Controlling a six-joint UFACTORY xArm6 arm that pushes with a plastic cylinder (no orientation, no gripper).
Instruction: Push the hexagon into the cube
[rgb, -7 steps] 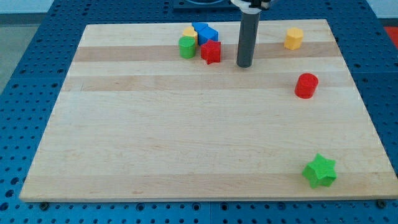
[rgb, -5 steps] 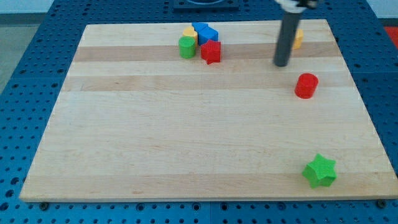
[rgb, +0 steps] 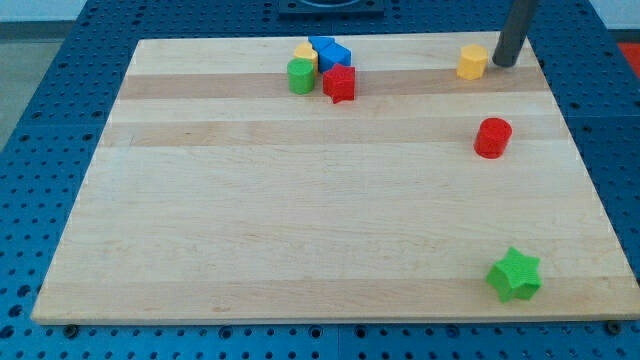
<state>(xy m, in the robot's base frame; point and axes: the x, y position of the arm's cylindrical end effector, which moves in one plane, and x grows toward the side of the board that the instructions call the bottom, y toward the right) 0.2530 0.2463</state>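
Yellow hexagon (rgb: 472, 61) sits just left of my tip (rgb: 505, 64), seemingly not quite touching.

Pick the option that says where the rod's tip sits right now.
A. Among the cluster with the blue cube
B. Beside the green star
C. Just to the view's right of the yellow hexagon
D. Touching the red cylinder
C: my tip stands just to the view's right of the yellow hexagon, near the board's top edge, far from the blue cube cluster.
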